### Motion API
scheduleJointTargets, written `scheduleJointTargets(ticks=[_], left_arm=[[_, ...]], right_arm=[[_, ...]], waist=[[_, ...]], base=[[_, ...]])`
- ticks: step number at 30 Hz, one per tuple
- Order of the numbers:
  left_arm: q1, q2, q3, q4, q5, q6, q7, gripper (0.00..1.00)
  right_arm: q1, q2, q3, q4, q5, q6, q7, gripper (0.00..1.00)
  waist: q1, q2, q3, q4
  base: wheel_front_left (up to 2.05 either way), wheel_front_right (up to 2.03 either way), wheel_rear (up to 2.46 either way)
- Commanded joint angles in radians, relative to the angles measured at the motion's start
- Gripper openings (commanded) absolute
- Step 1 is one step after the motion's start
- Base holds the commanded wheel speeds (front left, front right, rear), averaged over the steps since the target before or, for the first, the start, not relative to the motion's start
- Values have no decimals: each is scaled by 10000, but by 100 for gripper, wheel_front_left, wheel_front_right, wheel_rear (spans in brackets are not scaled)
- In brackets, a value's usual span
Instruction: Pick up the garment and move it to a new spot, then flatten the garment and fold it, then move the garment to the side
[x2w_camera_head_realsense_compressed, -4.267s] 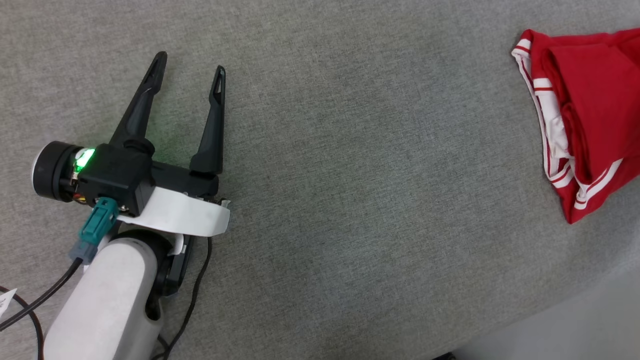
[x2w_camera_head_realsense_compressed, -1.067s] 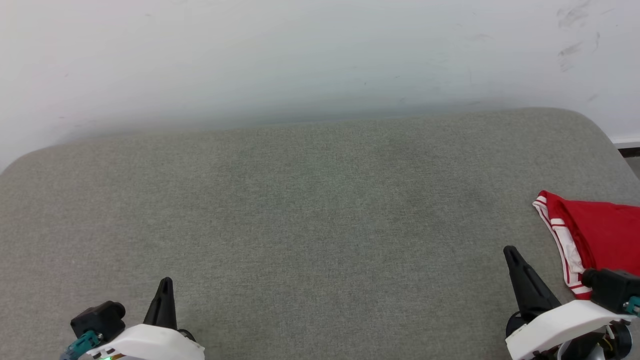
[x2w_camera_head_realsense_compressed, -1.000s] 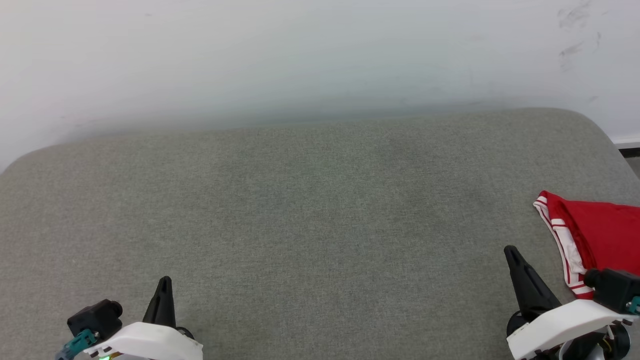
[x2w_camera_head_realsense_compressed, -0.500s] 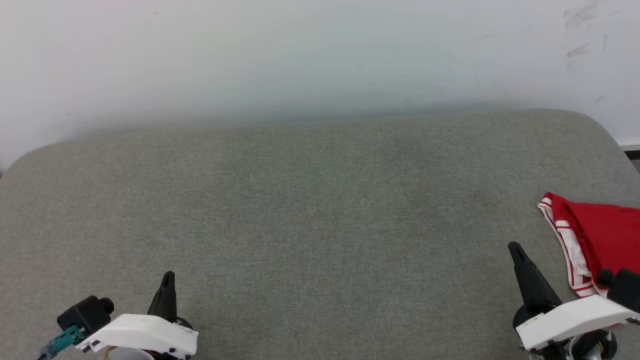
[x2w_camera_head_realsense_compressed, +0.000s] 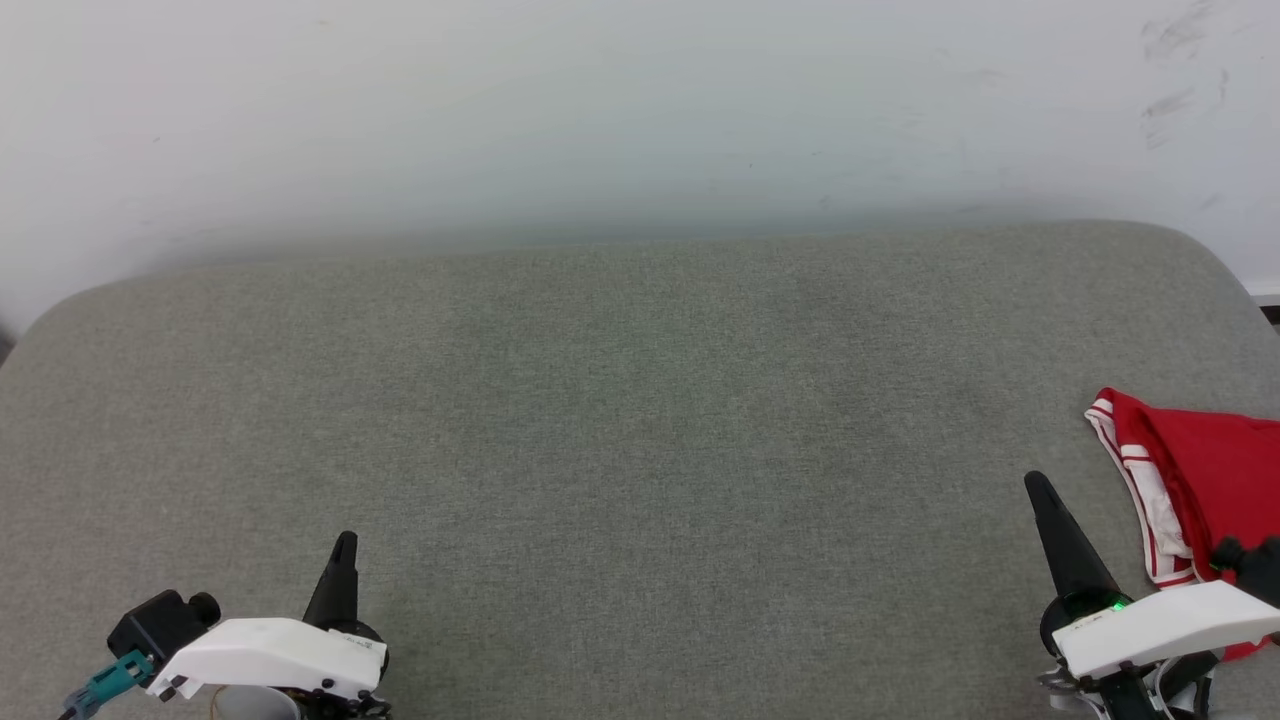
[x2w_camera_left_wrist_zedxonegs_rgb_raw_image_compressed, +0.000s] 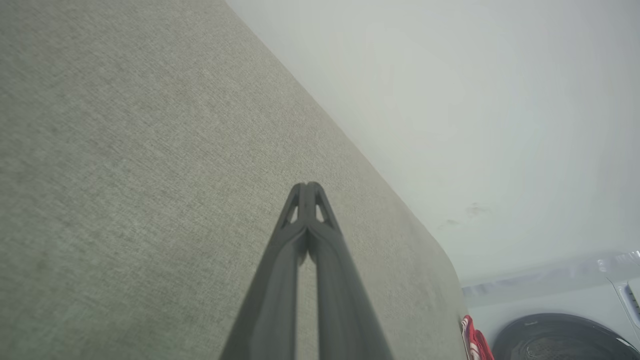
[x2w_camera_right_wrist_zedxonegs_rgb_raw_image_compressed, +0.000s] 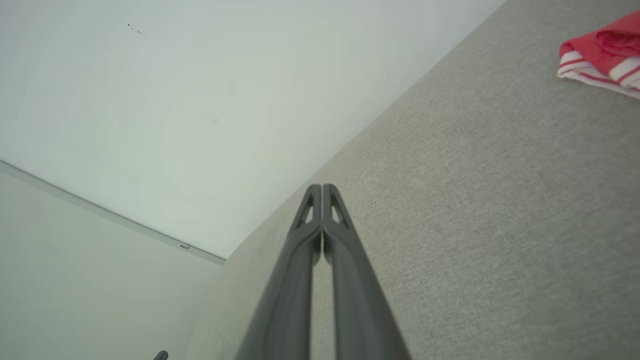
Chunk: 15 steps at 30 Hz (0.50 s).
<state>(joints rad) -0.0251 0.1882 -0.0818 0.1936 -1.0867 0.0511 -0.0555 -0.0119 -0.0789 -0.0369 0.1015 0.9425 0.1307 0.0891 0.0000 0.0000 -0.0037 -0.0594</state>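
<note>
Red fabric with white, red-striped trim is seen as a compact, layered bundle: the garment (x2w_camera_head_realsense_compressed: 1215, 470) is laid at the right-hand end of the grey cushion (x2w_camera_head_realsense_compressed: 640, 430), nearer its front edge than its back. It is cut off by the picture's border, so its full outline cannot be told. No spread sleeves or loose hem are shown; several layers are stacked, with the trimmed edges lined up. From this the task is judged to be nearly or wholly done: the cloth is taken to be folded and set to the side. Little more than a final check is thought to be left, though the hidden part cannot be confirmed as tidy

The left gripper (x2w_camera_left_wrist_zedxonegs_rgb_raw_image_compressed: 308, 191) is shown with its two fingers pressed together and nothing between them, held above the cushion's front-left part, well apart from the garment. The right gripper (x2w_camera_right_wrist_zedxonegs_rgb_raw_image_compressed: 321, 192) is likewise closed and empty, held above the cushion's front-right part, just beside the bundle, with its fingertips clear of the cloth

The striped edge is seen to run from the cushion's back toward its front, and the long axis is judged to lie along that line, slightly slanted. One trimmed corner is pointed toward the cushion's back and middle
</note>
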Motion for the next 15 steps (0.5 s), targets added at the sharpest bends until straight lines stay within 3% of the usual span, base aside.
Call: scheduleJointTargets(ticks=[1,15], left_arm=[[-243,16,133,-73,-183,-104,35,0],[-400,-301,551,64,-1412,-521,424,0]], right_arm=[[-271,19,-40,-50,244,1,6,0],[-445,57,-177,305,1822,1,37,0]], waist=[[0,0,1,7],[0,0,13,115]], base=[[0,0,0],[0,0,0]])
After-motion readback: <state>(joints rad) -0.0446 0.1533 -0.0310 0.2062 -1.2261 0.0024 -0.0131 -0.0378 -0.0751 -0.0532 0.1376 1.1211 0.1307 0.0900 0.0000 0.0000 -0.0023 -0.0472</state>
